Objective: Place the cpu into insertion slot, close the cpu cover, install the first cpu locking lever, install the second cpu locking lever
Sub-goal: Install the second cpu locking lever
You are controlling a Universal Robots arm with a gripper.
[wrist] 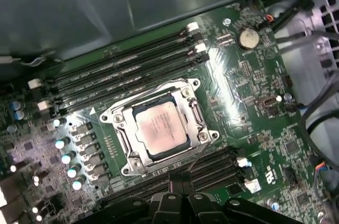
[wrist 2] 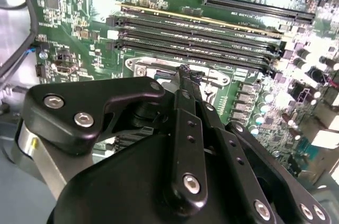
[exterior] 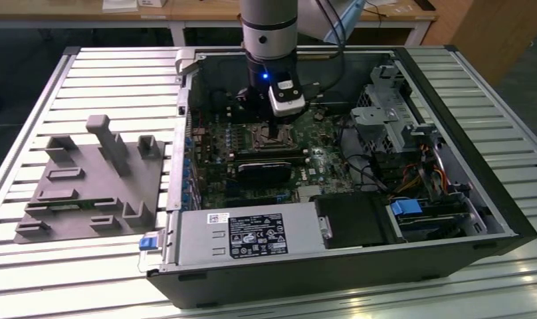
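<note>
Closed to a narrow tip, the gripper (wrist 2: 185,73) holds nothing; in the second wrist view its two black fingers (wrist 2: 186,128) run together up the middle of the frame and meet just over the metal edge of the insertion slot (wrist 2: 153,70). In the first wrist view the same fingertips (wrist: 179,184) show at the bottom centre, pressed side by side, just beside the socket's lower edge and above a row of black memory slots (wrist: 212,168).

At the centre of that frame the cpu (wrist: 160,128) lies flat in the insertion slot (wrist: 123,170), its dull silver-tan top facing up. The cpu cover (wrist: 197,123), a silvery frame with a square cut-out, lies down around the chip. More long memory slots (wrist: 122,73) cross the green motherboard (wrist: 249,75) toward the upper left, and a round coin battery (wrist: 247,37) sits at upper right.

In the exterior view the arm (exterior: 268,26) comes down from the top centre into the open computer case (exterior: 481,133), the gripper (exterior: 266,123) low over the socket (exterior: 266,137). A grey fixture block (exterior: 91,179) rests on the slatted table (exterior: 38,86) at the frame's left.
</note>
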